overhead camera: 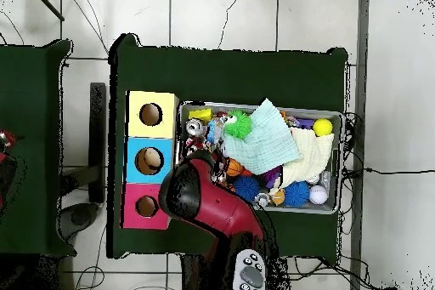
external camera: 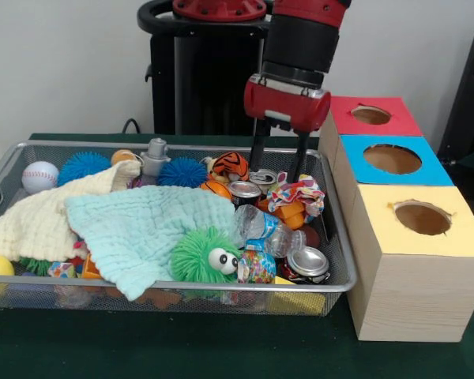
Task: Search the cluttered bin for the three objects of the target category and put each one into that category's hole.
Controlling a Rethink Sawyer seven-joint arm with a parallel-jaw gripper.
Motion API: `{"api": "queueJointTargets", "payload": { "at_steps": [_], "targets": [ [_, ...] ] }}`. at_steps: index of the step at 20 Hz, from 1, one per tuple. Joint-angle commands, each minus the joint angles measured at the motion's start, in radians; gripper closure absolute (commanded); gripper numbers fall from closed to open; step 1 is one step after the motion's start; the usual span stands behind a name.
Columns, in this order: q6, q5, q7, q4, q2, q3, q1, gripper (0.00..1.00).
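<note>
The bin (external camera: 182, 286) is a wide silver mesh basket full of toys; it also shows in the overhead view (overhead camera: 327, 114). A crushed clear bottle with a blue label (external camera: 265, 230) lies at its right front. A silver-topped can (external camera: 307, 264) lies by the front right corner. A dark can (external camera: 245, 192) and another silver can top (external camera: 262, 177) sit at the back right. My gripper (external camera: 277, 170) hangs open over the back right, its fingers on either side of that silver can top and holding nothing. In the overhead view the red arm (overhead camera: 204, 197) hides the gripper.
Three boxes with holes stand beside the bin: red (external camera: 371, 115), blue (external camera: 393, 159), yellow (external camera: 422, 218). A mint cloth (external camera: 142, 229) and a cream cloth (external camera: 55, 213) cover the left and middle. A green spiky ball with eyes (external camera: 197, 257), blue spiky balls (external camera: 83, 166) and a baseball (external camera: 39, 176) lie around.
</note>
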Motion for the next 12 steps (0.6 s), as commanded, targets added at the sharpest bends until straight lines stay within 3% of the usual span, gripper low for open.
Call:
{"api": "queueJointTargets", "payload": {
  "at_steps": [1, 5, 12],
  "targets": [
    [-0.136, 0.077, 0.313, -0.047, 0.144, 0.087, -0.039, 0.0],
    [-0.184, 0.057, 0.34, -0.036, 0.168, 0.135, -0.072, 0.0],
    [-0.207, 0.061, 0.373, -0.031, 0.195, 0.149, -0.077, 0.0]
  ]
}}
